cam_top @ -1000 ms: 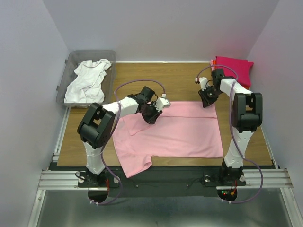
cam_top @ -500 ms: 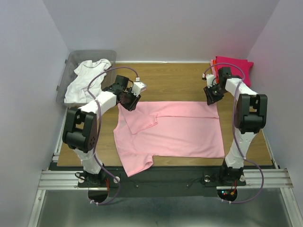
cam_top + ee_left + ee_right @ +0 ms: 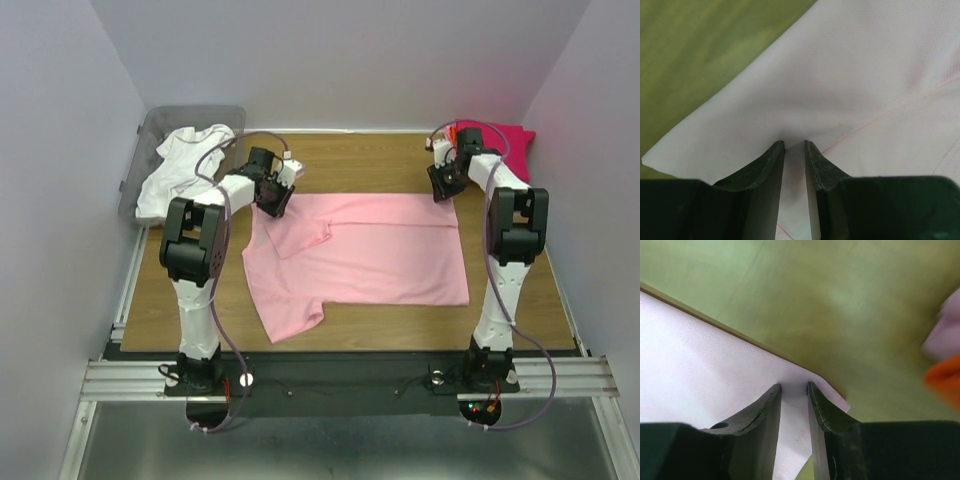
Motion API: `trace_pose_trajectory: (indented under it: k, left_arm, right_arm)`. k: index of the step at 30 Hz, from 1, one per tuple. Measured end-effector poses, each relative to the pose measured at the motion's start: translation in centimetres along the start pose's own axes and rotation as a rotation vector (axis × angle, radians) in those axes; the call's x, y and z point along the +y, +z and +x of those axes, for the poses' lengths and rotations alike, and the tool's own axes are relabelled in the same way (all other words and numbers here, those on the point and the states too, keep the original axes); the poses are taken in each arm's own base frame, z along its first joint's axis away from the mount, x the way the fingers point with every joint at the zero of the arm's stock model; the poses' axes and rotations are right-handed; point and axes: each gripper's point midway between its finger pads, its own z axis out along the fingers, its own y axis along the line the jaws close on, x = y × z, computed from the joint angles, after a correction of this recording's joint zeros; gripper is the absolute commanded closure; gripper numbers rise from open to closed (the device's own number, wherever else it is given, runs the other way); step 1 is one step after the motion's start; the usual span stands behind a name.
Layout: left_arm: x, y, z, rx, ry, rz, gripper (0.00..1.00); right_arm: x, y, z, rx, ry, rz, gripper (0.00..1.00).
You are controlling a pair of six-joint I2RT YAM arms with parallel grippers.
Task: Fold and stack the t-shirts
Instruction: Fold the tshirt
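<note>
My left gripper [image 3: 272,196] sits on the upper left corner of the light pink t-shirt [image 3: 370,255], which lies spread across the middle of the wooden table [image 3: 370,165]. Its fingers [image 3: 771,162] are nearly together, with pink cloth pressed flat under them. My right gripper [image 3: 443,186] presses on the shirt's upper right corner the same way. A folded magenta t-shirt [image 3: 497,138] lies near it at the upper right. A white t-shirt [image 3: 185,165] fills the clear bin [image 3: 148,130] at the upper left.
</note>
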Motion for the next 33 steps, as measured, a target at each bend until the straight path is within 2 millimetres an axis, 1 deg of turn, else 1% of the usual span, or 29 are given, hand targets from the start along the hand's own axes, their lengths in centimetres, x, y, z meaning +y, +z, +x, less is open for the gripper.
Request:
trace_pose_trajectory:
  k: [1,2,3,4,5,6,7,8,10,11,12,13,15,16,17,18,19,20,21,22,23,24,25,27,29,30,31,33]
  left_arm:
    - [0.8,0.4,-0.8,-0.014,-0.002,-0.009,0.65]
    - [1.7,0.6,-2.2,-0.037,-0.001,-0.020,0.63]
    - [2.3,1.3,-2.5,-0.038,-0.005,-0.023,0.63]
    - [2.6,1.4,-2.9,-0.042,-0.005,-0.024,0.62]
    - [3.4,2.0,-4.0,-0.054,-0.003,-0.030,0.60]
    - [3.8,2.2,-4.6,-0.056,-0.001,-0.029,0.59]
    - [4.0,2.3,-5.1,-0.059,0.001,-0.027,0.58]
    - [4.3,2.2,-5.6,-0.066,0.004,-0.024,0.56]
    - [4.1,1.7,-6.1,-0.065,0.007,-0.003,0.53]
    - [3.9,1.1,-6.6,-0.076,0.013,0.011,0.53]
    - [3.6,0.1,-7.2,-0.089,0.023,0.023,0.50]
    - [3.2,-0.7,-7.3,-0.092,0.027,0.035,0.47]
    - [2.3,-3.1,-7.7,-0.115,0.050,0.054,0.45]
    - [1.5,-4.8,-7.7,-0.128,0.066,0.066,0.45]
    - [0.8,-6.3,-7.5,-0.138,0.084,0.076,0.45]
    - [0.1,-8.0,-7.4,-0.154,0.100,0.079,0.45]
    - [-0.9,-10.3,-6.9,-0.171,0.119,0.087,0.45]
    - [-1.6,-12.1,-6.7,-0.195,0.141,0.087,0.45]
    - [-2.5,-13.6,-6.1,-0.210,0.160,0.089,0.46]
    - [-3.0,-14.3,-5.5,-0.212,0.170,0.094,0.46]
    - [-3.7,-15.6,-4.8,-0.225,0.186,0.094,0.46]
    - [-4.4,-16.3,-3.8,-0.228,0.197,0.100,0.46]
    - [-5.0,-16.6,-2.7,-0.219,0.204,0.109,0.47]
    - [-5.7,-16.4,-0.8,-0.192,0.207,0.126,0.47]
    - [-6.4,-15.4,1.7,-0.135,0.193,0.154,0.47]
    - [-6.8,-14.8,3.0,-0.104,0.182,0.168,0.47]
    - [-7.0,-14.5,3.8,-0.084,0.175,0.178,0.47]
    - [-7.5,-14.1,5.3,-0.049,0.162,0.195,0.47]
  right_arm:
    - [-0.5,0.3,-0.8,-0.017,0.000,0.009,0.66]
    - [-1.1,0.8,-1.7,-0.039,-0.002,0.021,0.64]
    - [-1.6,1.2,-2.6,-0.057,-0.003,0.030,0.62]
    - [-2.0,1.5,-3.4,-0.073,-0.007,0.038,0.60]
    - [-2.5,1.8,-4.1,-0.089,-0.008,0.046,0.58]
    - [-2.8,2.0,-4.7,-0.103,-0.011,0.051,0.54]
    - [-2.9,2.0,-5.0,-0.112,-0.014,0.053,0.47]
    - [-2.9,2.1,-5.2,-0.117,-0.015,0.050,0.43]
    - [-2.7,1.7,-5.4,-0.125,-0.024,0.045,0.35]
    - [-2.3,1.4,-5.1,-0.127,-0.032,0.030,0.34]
    - [-1.7,0.7,-4.8,-0.124,-0.038,0.017,0.34]
    - [-0.7,-0.9,-4.1,-0.120,-0.055,-0.003,0.34]
    - [0.3,-3.2,-3.8,-0.130,-0.086,-0.019,0.36]
    - [1.2,-5.4,-3.5,-0.142,-0.117,-0.027,0.38]
    - [1.7,-6.8,-3.5,-0.155,-0.140,-0.028,0.39]
    - [3.0,-9.8,-2.9,-0.178,-0.181,-0.026,0.43]
    - [3.7,-11.3,-2.5,-0.190,-0.208,-0.027,0.44]
    - [4.7,-13.3,-1.9,-0.205,-0.243,-0.022,0.45]
    - [5.6,-14.8,-1.0,-0.216,-0.277,-0.020,0.46]
    - [6.6,-15.9,0.2,-0.220,-0.309,-0.018,0.48]
    - [7.5,-16.3,1.5,-0.207,-0.324,-0.026,0.48]
    - [8.6,-16.4,3.7,-0.180,-0.342,-0.041,0.49]
    - [9.3,-16.2,5.2,-0.155,-0.352,-0.055,0.50]
    - [11.0,-15.1,9.8,-0.058,-0.367,-0.105,0.51]
    - [12.0,-14.1,13.0,0.011,-0.372,-0.136,0.52]
    - [12.3,-13.8,14.2,0.037,-0.374,-0.145,0.52]
    - [12.8,-13.6,15.9,0.076,-0.380,-0.160,0.52]
    - [13.2,-13.4,17.7,0.099,-0.394,-0.155,0.52]
